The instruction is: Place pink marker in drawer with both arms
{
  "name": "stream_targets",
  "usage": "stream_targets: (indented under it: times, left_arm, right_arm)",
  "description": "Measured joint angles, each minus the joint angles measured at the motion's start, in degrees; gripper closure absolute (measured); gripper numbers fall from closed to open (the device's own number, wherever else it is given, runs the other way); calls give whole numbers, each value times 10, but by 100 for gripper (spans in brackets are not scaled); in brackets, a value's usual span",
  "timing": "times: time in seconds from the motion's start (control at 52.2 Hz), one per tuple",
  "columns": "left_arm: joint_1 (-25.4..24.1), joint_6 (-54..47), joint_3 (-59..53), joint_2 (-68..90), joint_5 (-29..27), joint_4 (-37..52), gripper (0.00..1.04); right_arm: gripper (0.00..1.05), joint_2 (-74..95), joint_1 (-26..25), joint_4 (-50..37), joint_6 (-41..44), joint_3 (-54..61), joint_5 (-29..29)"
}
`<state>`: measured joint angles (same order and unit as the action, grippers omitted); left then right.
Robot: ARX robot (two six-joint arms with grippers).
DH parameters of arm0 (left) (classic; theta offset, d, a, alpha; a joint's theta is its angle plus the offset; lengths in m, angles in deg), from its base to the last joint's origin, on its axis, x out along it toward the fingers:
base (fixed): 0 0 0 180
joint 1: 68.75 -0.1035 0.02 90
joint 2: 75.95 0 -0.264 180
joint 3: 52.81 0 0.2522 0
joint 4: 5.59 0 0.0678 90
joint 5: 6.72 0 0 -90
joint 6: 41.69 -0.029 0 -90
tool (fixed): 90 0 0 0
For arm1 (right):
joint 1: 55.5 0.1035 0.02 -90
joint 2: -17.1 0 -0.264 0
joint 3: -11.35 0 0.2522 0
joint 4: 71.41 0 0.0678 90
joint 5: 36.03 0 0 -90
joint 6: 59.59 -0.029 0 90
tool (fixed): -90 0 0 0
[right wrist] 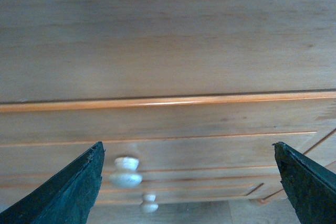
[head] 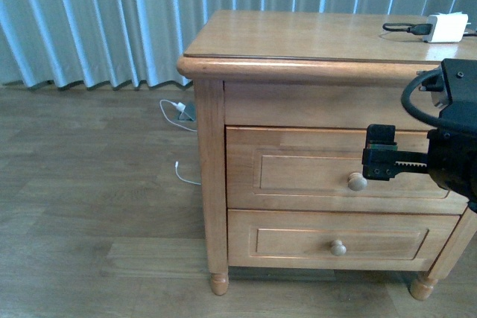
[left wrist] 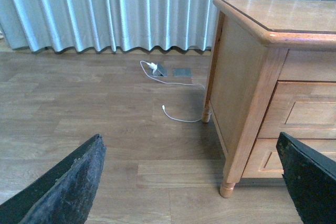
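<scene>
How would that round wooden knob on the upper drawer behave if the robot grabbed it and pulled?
The knob looks rigid and fixed to the closed drawer, so it probably won't flex. Its rounded, smooth surface may let the right gripper slip. The drawer looks like solid wood, so it may resist somewhat.

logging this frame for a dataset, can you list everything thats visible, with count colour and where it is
dresser: one, honey wood, right of the front view, both drawers shut
upper drawer: one, taller, round knob
lower drawer: one, shallower, smaller knob
charger block: one, white, black cable, on the dresser top near its right end
floor cable: one, white, on the wood floor left of the dresser, running to a plug by the curtain
curtain: pale blue-grey, pleated, behind
pink marker: not visible in any view
right gripper: black, open, facing the upper drawer front near its knob
left gripper: black, open, over the floor
</scene>
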<state>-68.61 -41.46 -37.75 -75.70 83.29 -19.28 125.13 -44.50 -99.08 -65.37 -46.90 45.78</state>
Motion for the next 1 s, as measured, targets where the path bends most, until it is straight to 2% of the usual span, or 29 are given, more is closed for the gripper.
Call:
stream_targets:
  times: [0.249,0.575,0.69,0.939,0.996]
  left_arm:
    - [0,0,0,0,0,0,6]
    - [0,0,0,0,0,0,6]
    - [0,0,0,0,0,0,6]
    - [0,0,0,0,0,0,6]
    - [0,0,0,0,0,0,6]
  right_arm:
    - [8,-211,21,138,-4,107,51]
    - [8,-615,9,367,-12,229,39]
    - [8,-753,1,457,-14,257,4]
    - [8,-789,-1,469,-14,264,-3]
    - [15,-801,-2,407,4,289,-16]
